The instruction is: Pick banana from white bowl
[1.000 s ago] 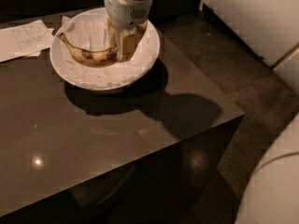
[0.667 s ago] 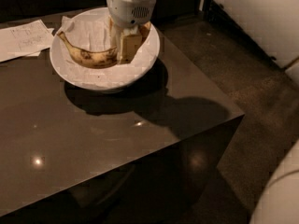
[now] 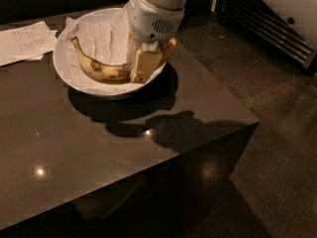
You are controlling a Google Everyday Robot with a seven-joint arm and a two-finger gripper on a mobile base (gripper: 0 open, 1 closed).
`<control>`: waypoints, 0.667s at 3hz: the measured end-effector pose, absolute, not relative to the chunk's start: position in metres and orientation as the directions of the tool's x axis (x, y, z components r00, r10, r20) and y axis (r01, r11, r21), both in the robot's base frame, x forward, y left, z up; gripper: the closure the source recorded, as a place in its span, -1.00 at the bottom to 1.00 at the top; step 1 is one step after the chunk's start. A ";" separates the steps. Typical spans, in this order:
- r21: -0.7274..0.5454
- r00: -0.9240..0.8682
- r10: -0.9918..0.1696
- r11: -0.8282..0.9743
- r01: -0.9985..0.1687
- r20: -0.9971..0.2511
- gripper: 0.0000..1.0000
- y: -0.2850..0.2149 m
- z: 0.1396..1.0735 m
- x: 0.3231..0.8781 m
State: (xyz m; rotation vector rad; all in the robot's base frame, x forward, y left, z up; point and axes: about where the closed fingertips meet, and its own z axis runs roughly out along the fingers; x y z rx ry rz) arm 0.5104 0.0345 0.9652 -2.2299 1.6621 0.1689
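The white bowl (image 3: 67, 71) with crumpled paper lining stands at the far left of the dark table. The yellow, brown-spotted banana (image 3: 101, 71) is held up over it, stem to the upper left, and its right end sticks out past the gripper. My gripper (image 3: 140, 61) is above the bowl's right side, pointing down. Its cream fingers (image 3: 147, 66) are closed on the banana's right part, one on each side. The banana's left part hangs in the air above the bowl.
White paper sheets with writing (image 3: 27, 41) lie left of the bowl. The table's (image 3: 124, 148) right corner is near, with bare floor (image 3: 277, 133) beyond it. A slatted white unit (image 3: 277, 29) stands at the upper right.
The banana has shifted slightly to the right with the gripper, its right end now showing past the fingers. The white arm parts at the right have moved out of view.
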 end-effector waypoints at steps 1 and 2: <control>-0.194 0.254 -0.915 -0.200 -0.960 -0.313 1.00 0.028 0.966 0.486; -0.194 0.251 -0.916 -0.197 -0.961 -0.312 1.00 0.027 0.966 0.484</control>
